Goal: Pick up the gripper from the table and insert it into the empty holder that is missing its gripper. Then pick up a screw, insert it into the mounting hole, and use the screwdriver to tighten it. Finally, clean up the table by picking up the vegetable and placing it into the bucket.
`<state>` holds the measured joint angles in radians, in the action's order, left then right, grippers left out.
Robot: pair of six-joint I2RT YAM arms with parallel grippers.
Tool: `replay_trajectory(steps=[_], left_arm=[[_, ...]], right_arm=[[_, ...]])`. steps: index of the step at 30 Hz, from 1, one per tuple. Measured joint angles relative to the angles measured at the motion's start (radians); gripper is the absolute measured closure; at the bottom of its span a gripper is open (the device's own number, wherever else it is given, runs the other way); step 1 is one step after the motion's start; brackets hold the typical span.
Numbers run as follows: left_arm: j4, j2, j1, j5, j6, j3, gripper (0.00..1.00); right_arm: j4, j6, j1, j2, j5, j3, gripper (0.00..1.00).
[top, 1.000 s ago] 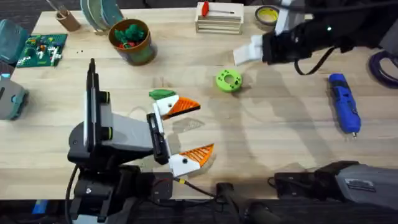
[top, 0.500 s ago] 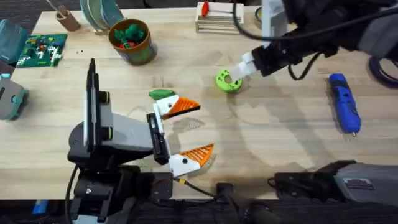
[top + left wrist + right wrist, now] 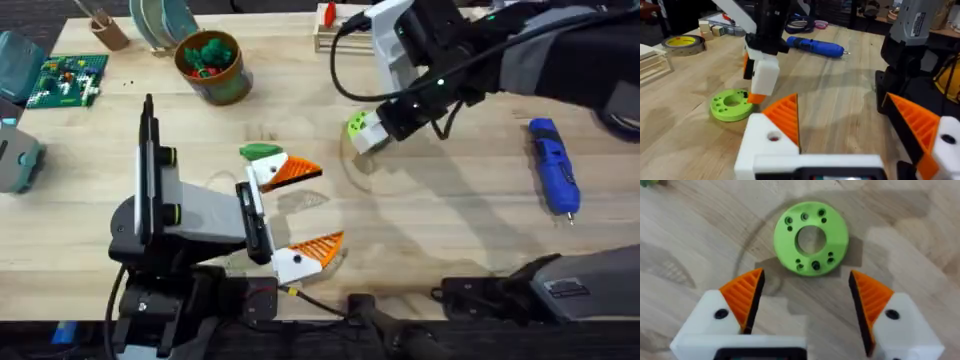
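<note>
My left gripper (image 3: 325,205) stands open near the table's front, with an orange ribbed pad on each white finger. On the far finger, the orange gripper (image 3: 785,117) sits on the white holder (image 3: 762,147), whose small mounting hole (image 3: 773,136) looks bare. The dark-green vegetable (image 3: 262,151) lies just beyond that finger. My right gripper (image 3: 806,277) is open and hovers over a lime-green disc (image 3: 811,237); I cannot tell whether a screw sits in its holes. The blue screwdriver (image 3: 553,165) lies at the right. The bucket (image 3: 212,65) stands at the back left.
A wooden rack with a red-handled tool (image 3: 345,30) stands at the back centre. A yellow tape roll (image 3: 682,44) lies near it. A green building-brick board (image 3: 65,80), a tan cup (image 3: 108,30) and stacked plates (image 3: 160,20) fill the back left corner.
The right arm has swung from the back right toward the middle and come down over the lime-green disc. The left arm has not moved.
</note>
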<state>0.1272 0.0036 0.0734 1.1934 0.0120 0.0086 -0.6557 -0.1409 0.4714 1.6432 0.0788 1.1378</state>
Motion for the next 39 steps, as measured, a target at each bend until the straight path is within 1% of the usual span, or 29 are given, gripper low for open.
replay_trajectory(steps=[6, 10, 16, 21, 24, 27, 31, 34, 39], left_arm=[[0.000, 0.000, 0.000, 0.000, 0.000, 0.000, 0.007], [0.000, 0.000, 0.000, 0.000, 0.000, 0.000, 0.008], [0.000, 0.000, 0.000, 0.000, 0.000, 0.000, 0.008], [0.000, 0.000, 0.000, 0.000, 0.000, 0.000, 0.008], [0.000, 0.000, 0.000, 0.000, 0.000, 0.000, 0.008], [0.000, 0.000, 0.000, 0.000, 0.000, 0.000, 0.008], [0.000, 0.000, 0.000, 0.000, 0.000, 0.000, 0.009], [0.000, 0.000, 0.000, 0.000, 0.000, 0.000, 0.008], [0.000, 0.000, 0.000, 0.000, 0.000, 0.000, 0.008]], right_arm=[[0.054, -0.013, 0.044, 0.002, -0.071, 0.000, 0.035], [0.047, 0.008, 0.049, 0.021, -0.086, 0.000, 0.081], [0.016, 0.058, 0.049, 0.032, -0.090, 0.000, 0.048], [-0.028, 0.074, 0.049, 0.030, -0.091, 0.000, 0.040], [-0.070, 0.074, 0.049, 0.008, -0.093, 0.000, 0.038], [-0.093, 0.074, 0.046, -0.039, -0.093, 0.000, 0.036], [-0.117, 0.074, 0.019, -0.099, -0.093, 0.000, 0.036], [-0.085, 0.076, -0.012, -0.117, -0.086, -0.005, 0.036], [0.090, 0.121, -0.027, -0.118, -0.070, -0.082, 0.035]])
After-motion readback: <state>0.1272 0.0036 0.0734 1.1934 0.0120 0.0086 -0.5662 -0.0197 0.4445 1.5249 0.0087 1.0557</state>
